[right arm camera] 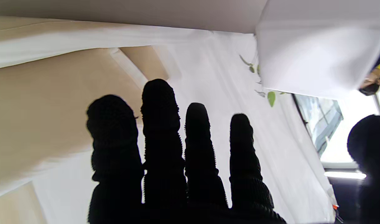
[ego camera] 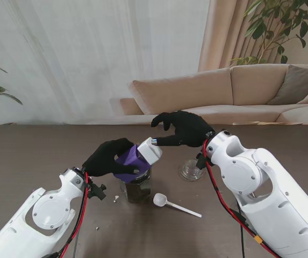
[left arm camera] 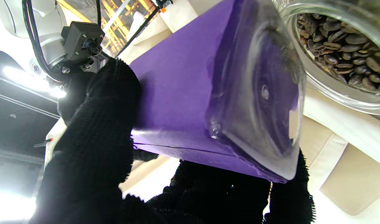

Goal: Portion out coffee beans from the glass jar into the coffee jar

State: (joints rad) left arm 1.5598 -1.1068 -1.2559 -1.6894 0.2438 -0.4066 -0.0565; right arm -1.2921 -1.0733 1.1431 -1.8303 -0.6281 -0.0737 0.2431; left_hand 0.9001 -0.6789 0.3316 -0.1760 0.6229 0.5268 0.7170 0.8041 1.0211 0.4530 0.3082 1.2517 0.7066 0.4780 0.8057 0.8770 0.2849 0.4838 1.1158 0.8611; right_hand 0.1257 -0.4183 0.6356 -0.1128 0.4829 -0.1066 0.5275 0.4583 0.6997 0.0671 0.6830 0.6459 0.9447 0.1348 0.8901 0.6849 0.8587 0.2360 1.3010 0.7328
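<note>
My left hand point(ego camera: 108, 157) is shut on the purple coffee jar point(ego camera: 131, 161), which is tilted with its white cap point(ego camera: 150, 150) pointing up and to the right. It hangs just over the glass jar point(ego camera: 137, 188) of beans standing on the table. The left wrist view shows the purple coffee jar point(left arm camera: 183, 93) in my gloved fingers point(left arm camera: 96, 133) and the glass jar's open mouth full of beans point(left arm camera: 336, 53) close beside it. My right hand point(ego camera: 185, 129) hovers at the cap, fingers spread, thumb tip close to it. In the right wrist view the four fingers point(right arm camera: 165, 140) stand apart beside the white cap point(right arm camera: 317, 46).
A glass lid point(ego camera: 190, 171) lies on the dark table point(ego camera: 41, 150) under my right wrist. A white spoon point(ego camera: 171, 203) rests near the glass jar, on my side of it. Small crumbs point(ego camera: 116, 198) lie to the jar's left. A sofa point(ego camera: 240, 91) stands behind the table.
</note>
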